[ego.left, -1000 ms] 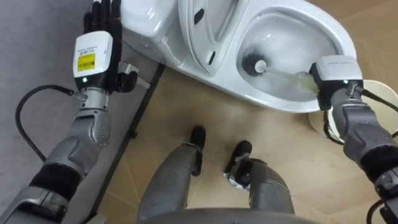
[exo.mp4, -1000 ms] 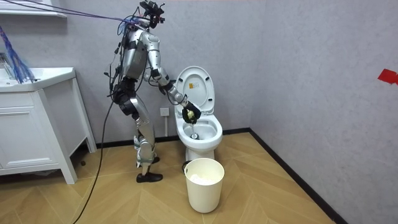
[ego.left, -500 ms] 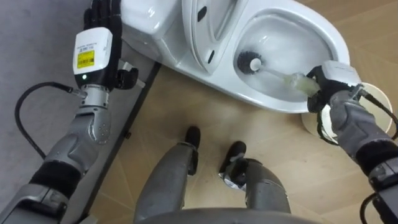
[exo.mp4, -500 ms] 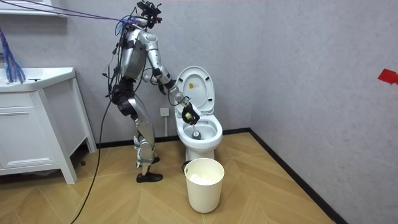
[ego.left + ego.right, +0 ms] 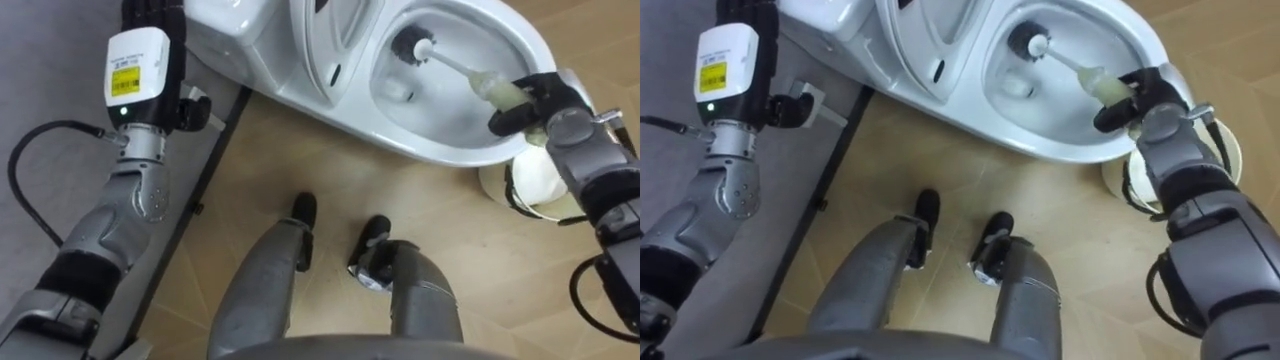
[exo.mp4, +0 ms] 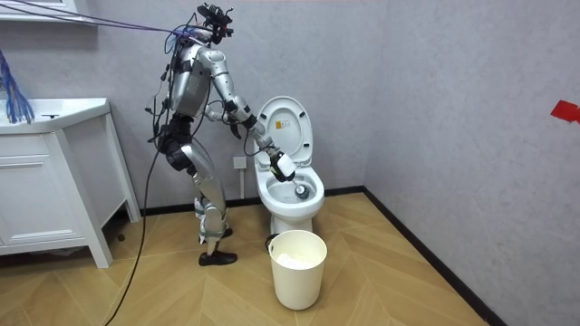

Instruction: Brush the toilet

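The white toilet [image 5: 455,150] stands in front of me with its lid [image 6: 285,127] raised. A toilet brush has its dark bristle head [image 5: 410,44] low against the bowl's back wall, and its pale handle [image 5: 470,75] slants out over the rim. My right hand [image 5: 540,100] is shut on the handle's end at the bowl's right rim. In the right eye view the brush head [image 5: 1028,42] and right hand [image 5: 1138,100] show the same. My left hand [image 5: 140,65] is raised beside the tank near the grey wall, fingers straight. In the room view I stand beside the toilet [image 6: 290,186], leaning toward it.
A white waste bin [image 6: 297,267] stands on the wood floor just in front of the toilet, and shows below my right hand as the bin [image 5: 540,178]. A dark baseboard [image 5: 205,180] runs along the wall by my left arm. A white cabinet [image 6: 54,190] stands further off.
The brush head has moved a short way across the bowl to its back wall. My right hand has turned and risen along the rim. The left hand has stayed put.
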Tool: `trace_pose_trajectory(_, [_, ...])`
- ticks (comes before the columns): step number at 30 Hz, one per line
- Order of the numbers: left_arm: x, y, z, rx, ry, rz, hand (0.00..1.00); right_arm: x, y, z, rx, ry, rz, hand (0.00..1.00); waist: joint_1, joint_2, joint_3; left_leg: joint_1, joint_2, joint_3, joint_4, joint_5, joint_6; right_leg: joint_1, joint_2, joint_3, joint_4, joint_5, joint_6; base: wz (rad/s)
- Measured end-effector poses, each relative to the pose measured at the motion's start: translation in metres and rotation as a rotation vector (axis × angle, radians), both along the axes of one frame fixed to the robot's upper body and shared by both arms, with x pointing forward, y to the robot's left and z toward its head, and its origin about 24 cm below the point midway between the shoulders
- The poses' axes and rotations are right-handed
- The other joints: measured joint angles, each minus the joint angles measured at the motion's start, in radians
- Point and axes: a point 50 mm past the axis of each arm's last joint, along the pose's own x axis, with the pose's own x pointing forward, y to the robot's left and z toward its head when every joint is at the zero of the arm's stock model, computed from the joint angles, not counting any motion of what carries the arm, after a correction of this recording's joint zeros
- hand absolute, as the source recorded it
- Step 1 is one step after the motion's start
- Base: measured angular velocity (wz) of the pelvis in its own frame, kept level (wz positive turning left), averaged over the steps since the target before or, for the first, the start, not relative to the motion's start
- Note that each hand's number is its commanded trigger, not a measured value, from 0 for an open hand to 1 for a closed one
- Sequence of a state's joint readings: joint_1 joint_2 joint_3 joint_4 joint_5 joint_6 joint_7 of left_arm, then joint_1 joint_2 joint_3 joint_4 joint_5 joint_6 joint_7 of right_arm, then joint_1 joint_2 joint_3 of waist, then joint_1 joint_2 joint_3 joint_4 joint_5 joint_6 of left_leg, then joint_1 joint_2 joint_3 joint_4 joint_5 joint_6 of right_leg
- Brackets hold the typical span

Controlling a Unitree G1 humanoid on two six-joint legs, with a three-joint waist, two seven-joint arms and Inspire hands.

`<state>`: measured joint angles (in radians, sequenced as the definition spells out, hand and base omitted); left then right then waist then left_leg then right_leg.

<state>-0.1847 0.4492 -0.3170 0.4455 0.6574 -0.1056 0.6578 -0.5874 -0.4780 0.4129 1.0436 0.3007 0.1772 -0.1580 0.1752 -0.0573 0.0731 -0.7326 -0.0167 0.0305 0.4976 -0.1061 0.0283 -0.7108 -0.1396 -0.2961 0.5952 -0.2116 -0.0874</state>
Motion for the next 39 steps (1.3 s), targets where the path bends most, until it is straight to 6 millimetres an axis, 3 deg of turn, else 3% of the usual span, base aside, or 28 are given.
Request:
trace_pose_trajectory(3, [0.002, 0.001, 0.002, 0.006, -0.010, 0.012, 0.00, -0.002, 0.002, -0.004, 0.115, -0.008, -0.074, 1.00, -0.003, 0.001, -0.0001, -0.022, 0.004, -0.002, 0.020, 0.000, 0.000, -0.017, 0.000, -0.003, 0.014, 0.000, -0.005, 0.02])
trace_pose_trajectory(8, [0.002, 0.000, -0.001, 0.029, 0.006, 0.032, 0.00, -0.004, -0.001, -0.006, 0.100, 0.009, -0.085, 1.00, -0.004, 0.008, -0.0003, -0.024, 0.003, -0.013, 0.018, 0.001, -0.001, -0.010, -0.001, -0.018, 0.011, 0.002, -0.004, 0.06])
trace_pose_trajectory(16, [0.000, 0.001, -0.007, 0.063, 0.055, 0.038, 0.00, 0.002, -0.003, 0.004, -0.347, 0.064, 0.198, 1.00, 0.006, 0.025, -0.0006, -0.022, 0.002, -0.013, 0.018, 0.002, 0.000, -0.007, -0.001, -0.023, 0.010, 0.004, -0.005, 0.00])
trace_pose_trajectory(19, [0.003, -0.003, -0.006, 0.064, 0.070, 0.019, 0.00, 0.003, 0.005, 0.003, -0.554, 0.120, 0.361, 1.00, 0.031, 0.033, -0.0003, -0.015, 0.004, -0.009, 0.019, 0.002, -0.003, -0.003, 0.003, -0.021, 0.006, 0.004, -0.007, -0.01])
trace_pose_trajectory(25, [0.002, -0.008, -0.009, 0.053, 0.099, -0.016, 0.00, 0.004, 0.019, 0.003, -0.876, 0.179, 0.597, 1.00, 0.054, 0.070, -0.0037, -0.008, 0.004, -0.031, 0.010, -0.001, -0.009, 0.022, 0.014, -0.040, -0.029, 0.006, -0.009, 0.03])
trace_pose_trajectory(33, [-0.011, -0.005, -0.016, 0.019, 0.114, -0.012, 0.00, -0.021, 0.049, -0.003, -1.057, 0.160, 0.760, 1.00, 0.042, 0.079, -0.0236, 0.012, 0.022, -0.053, -0.005, -0.016, -0.023, 0.077, 0.051, -0.067, -0.099, 0.015, -0.015, 0.03])
trace_pose_trajectory(34, [-0.015, -0.004, -0.019, 0.017, 0.120, -0.012, 0.00, -0.026, 0.052, -0.004, -1.060, 0.163, 0.775, 1.00, 0.041, 0.078, -0.0319, 0.017, 0.023, -0.053, -0.010, -0.016, -0.024, 0.087, 0.054, -0.068, -0.108, 0.015, -0.015, 0.00])
trace_pose_trajectory(39, [-0.019, -0.002, -0.025, 0.019, 0.136, -0.004, 0.00, -0.036, 0.052, -0.009, -1.049, 0.165, 0.787, 1.00, 0.027, 0.076, -0.0354, 0.047, 0.025, -0.053, -0.020, -0.019, -0.026, 0.124, 0.059, -0.075, -0.133, 0.014, -0.012, 0.06])
